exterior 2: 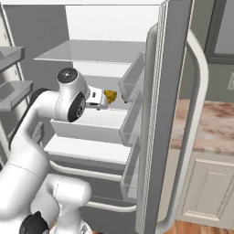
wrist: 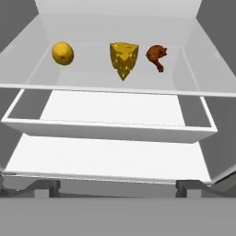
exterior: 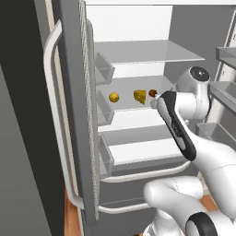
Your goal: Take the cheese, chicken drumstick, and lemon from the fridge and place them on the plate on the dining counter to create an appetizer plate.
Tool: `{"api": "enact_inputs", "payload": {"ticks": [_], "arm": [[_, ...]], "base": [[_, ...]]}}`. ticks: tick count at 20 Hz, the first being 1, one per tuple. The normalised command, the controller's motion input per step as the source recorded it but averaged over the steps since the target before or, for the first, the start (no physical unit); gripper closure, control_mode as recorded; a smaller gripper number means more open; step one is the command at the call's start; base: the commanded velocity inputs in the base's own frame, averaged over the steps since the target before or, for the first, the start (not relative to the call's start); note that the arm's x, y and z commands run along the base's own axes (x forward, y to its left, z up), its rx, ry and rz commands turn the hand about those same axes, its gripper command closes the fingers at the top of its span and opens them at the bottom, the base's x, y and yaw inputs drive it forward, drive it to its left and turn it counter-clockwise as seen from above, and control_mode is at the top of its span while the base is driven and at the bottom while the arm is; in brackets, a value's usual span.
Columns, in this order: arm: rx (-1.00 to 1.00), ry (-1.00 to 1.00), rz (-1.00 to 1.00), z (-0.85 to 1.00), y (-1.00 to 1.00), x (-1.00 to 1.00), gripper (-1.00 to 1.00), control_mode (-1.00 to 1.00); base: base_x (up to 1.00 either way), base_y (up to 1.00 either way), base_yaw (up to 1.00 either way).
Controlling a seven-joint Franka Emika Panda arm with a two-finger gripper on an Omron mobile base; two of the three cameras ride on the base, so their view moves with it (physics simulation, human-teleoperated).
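Observation:
The fridge (exterior: 76,92) stands open with its white inside showing. On its middle shelf (wrist: 115,78) three things lie in a row: the round yellow lemon (wrist: 62,53) on the left, the cheese wedge (wrist: 124,59) in the middle, and the reddish-brown chicken drumstick (wrist: 156,56) on the right. The base views show the same lemon (exterior: 114,97), cheese (exterior: 139,96) and drumstick (exterior: 153,93). My gripper (wrist: 119,188) is open, its fingertips (wrist: 46,186) far apart and empty. It hangs in front of the shelf, short of the food. The plate is out of view.
Door bins (exterior: 104,69) line the left door, and more bins (exterior 2: 132,82) line the right door (exterior 2: 167,91). A drawer (wrist: 110,117) sits under the shelf. A beige-brown marbled counter top (exterior 2: 210,128) over white cabinets lies right of the fridge.

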Motion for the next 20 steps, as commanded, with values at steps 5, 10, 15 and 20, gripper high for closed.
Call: {"api": "enact_inputs", "payload": {"ticks": [5, 10, 15, 20], "arm": [[0.0, 0.0, -0.02, 0.0, -0.06, 0.04, -1.0, -1.0], [0.0, 0.0, 0.0, 0.0, -0.01, 0.24, -1.0, -1.0], [0.0, 0.0, 0.0, -0.12, 0.0, 0.39, -1.0, -1.0], [0.0, 0.0, 0.0, -0.2, 0.0, 0.26, -1.0, -1.0]], "base": [[0.0, 0.0, 0.0], [0.0, 0.0, 0.0], [0.0, 0.0, 0.0], [0.0, 0.0, 0.0]]}}
